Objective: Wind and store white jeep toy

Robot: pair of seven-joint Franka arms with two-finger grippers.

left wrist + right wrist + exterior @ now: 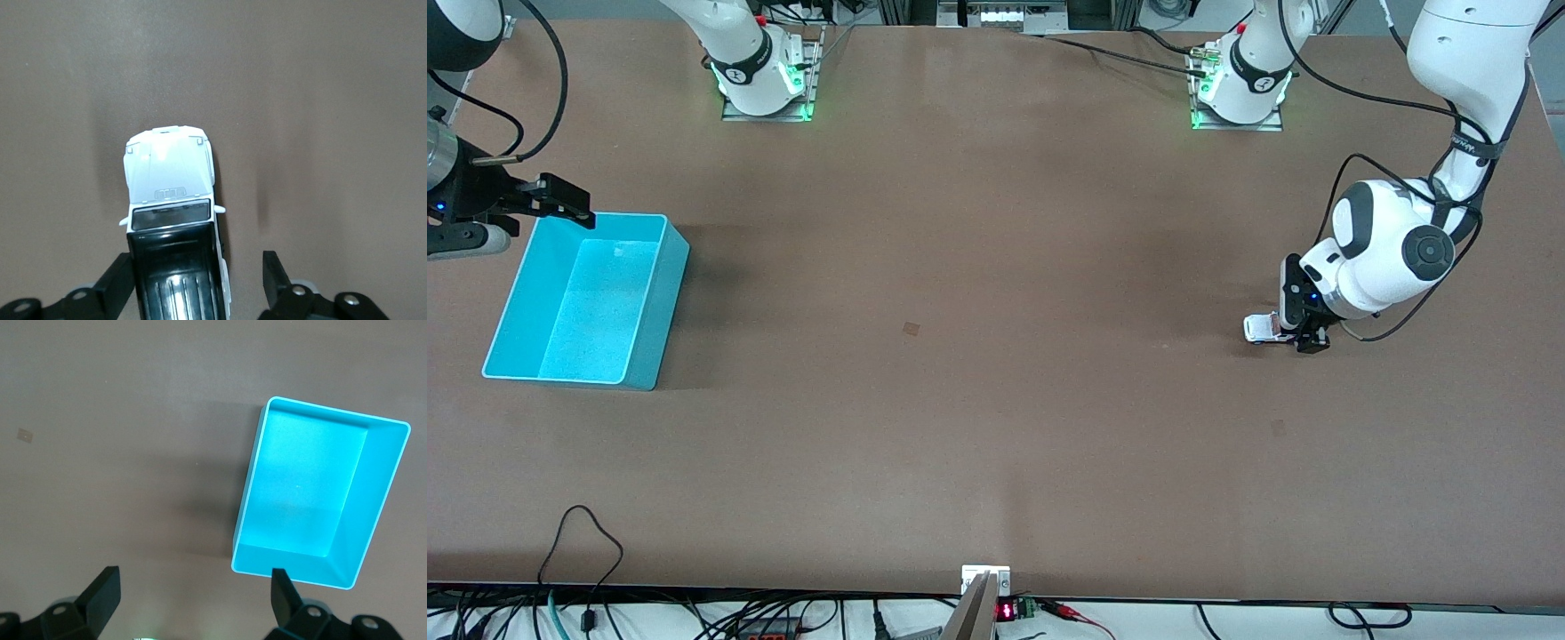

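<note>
The white jeep toy (1261, 328), with a black roof and rear, stands on the table near the left arm's end. My left gripper (1303, 336) is down at the table, open, with its fingers astride the jeep's black rear. In the left wrist view the jeep (170, 173) points away from the gripper (197, 280). One finger (120, 280) is against its side and the other (275, 273) stands clear of it. The cyan bin (587, 298) sits empty at the right arm's end. My right gripper (569, 203) hangs open and empty over the bin's rim; the right wrist view shows the bin (313, 493) and the gripper (193, 590).
Bare brown table lies between the jeep and the bin, with a small dark mark (911, 328) near the middle. Cables and a small device (985, 587) lie along the table edge nearest the front camera. The arm bases (765, 80) stand along the edge farthest from it.
</note>
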